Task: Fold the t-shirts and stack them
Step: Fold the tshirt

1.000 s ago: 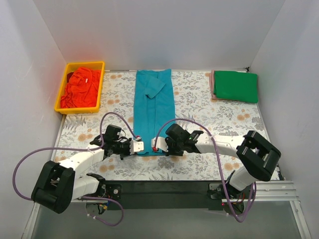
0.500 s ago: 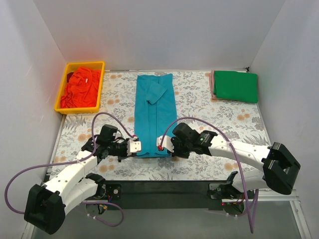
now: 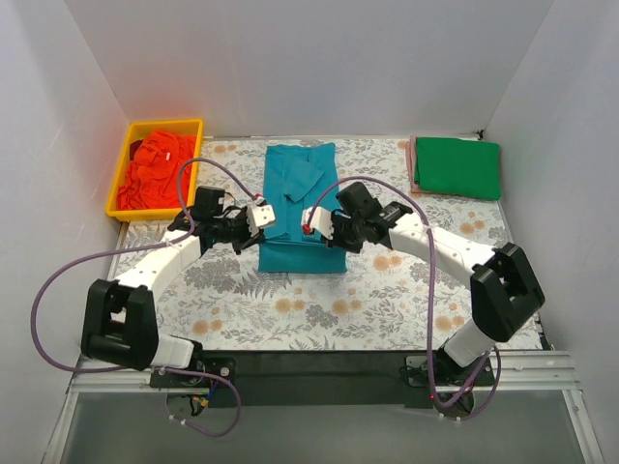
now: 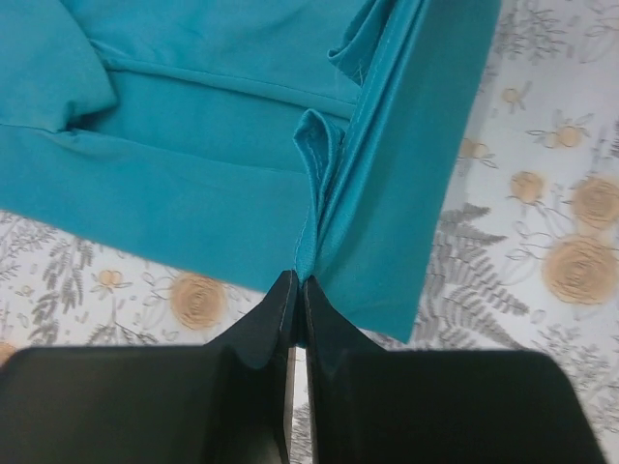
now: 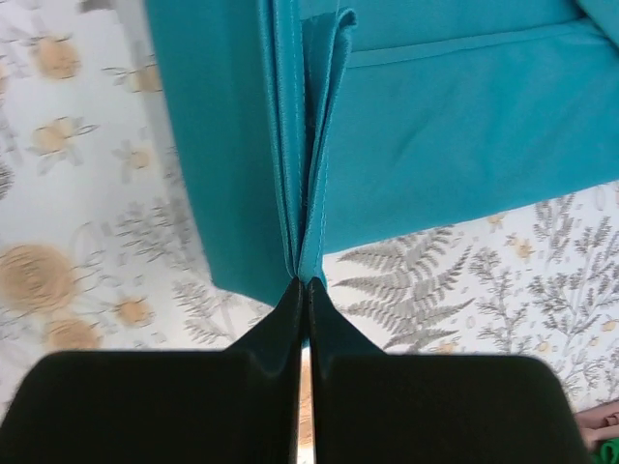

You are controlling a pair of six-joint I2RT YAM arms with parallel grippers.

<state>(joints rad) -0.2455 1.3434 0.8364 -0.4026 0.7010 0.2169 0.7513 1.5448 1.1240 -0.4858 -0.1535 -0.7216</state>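
Note:
The teal-blue t-shirt (image 3: 300, 217) lies in the middle of the floral sheet, its near end lifted and doubled over toward the far end. My left gripper (image 3: 263, 215) is shut on its left hem corner (image 4: 308, 242). My right gripper (image 3: 310, 219) is shut on its right hem corner (image 5: 308, 242). Both hold the hem above the shirt's middle. A folded bright green t-shirt (image 3: 456, 167) rests at the far right. A crumpled orange-red t-shirt (image 3: 158, 172) lies in the yellow bin (image 3: 120, 181) at the far left.
The grey floral sheet (image 3: 387, 290) covers the table. White walls close in the left, far and right sides. A pink cloth edge (image 3: 412, 164) shows under the green t-shirt.
Both grippers have carried the teal-blue t-shirt's near hem up and away from the front edge, folding the shirt roughly in half. The arms are now stretched out toward the middle.

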